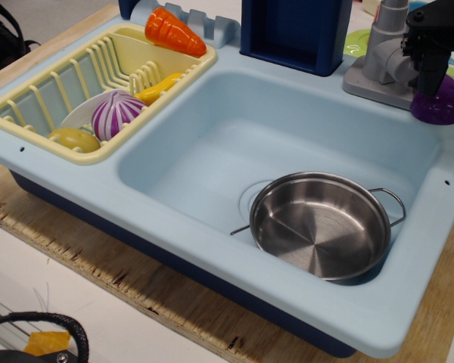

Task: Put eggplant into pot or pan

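The glossy purple eggplant (441, 106) lies on the sink's back right rim, next to the grey faucet base. My black gripper (431, 85) hangs right over it, its fingers reaching down onto the eggplant's top. The fingers overlap in this view, so I cannot tell whether they are closed on it. The eggplant's stem cap is hidden. The shiny steel pan (321, 225) with thin wire loop handles sits empty in the front right of the light-blue sink basin (212, 144), well in front of and to the left of the gripper.
A grey faucet (382, 57) stands just left of the gripper. A dark blue box (295, 30) is at the back. A yellow dish rack (30, 113) on the left holds an orange carrot (174, 32), a purple-and-white striped vegetable (115, 113) and yellow pieces.
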`<act>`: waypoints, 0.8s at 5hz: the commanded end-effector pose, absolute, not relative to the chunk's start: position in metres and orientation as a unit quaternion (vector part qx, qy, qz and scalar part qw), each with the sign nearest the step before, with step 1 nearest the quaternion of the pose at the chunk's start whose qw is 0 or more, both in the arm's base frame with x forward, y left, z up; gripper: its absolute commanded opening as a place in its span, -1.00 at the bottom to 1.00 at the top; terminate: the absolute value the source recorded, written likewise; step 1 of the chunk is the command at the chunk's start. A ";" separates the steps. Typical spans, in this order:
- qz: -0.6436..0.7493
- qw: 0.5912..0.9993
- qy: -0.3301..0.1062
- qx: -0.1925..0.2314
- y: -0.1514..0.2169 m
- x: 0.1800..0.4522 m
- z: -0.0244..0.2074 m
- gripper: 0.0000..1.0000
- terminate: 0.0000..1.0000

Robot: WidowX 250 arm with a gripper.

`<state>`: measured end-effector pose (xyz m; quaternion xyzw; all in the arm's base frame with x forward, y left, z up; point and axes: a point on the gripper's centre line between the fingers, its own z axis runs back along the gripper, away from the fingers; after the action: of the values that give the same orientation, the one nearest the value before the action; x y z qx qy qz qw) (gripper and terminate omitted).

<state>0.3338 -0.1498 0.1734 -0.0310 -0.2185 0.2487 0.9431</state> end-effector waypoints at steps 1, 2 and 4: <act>0.249 0.943 -0.218 -0.031 -0.150 0.334 0.173 1.00 -1.00; 0.251 0.939 -0.235 -0.023 -0.149 0.337 0.172 1.00 -1.00; 0.259 0.930 -0.260 -0.023 -0.145 0.340 0.170 1.00 -1.00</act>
<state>0.3405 -0.1418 0.1534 -0.0092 -0.2444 0.2581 0.9346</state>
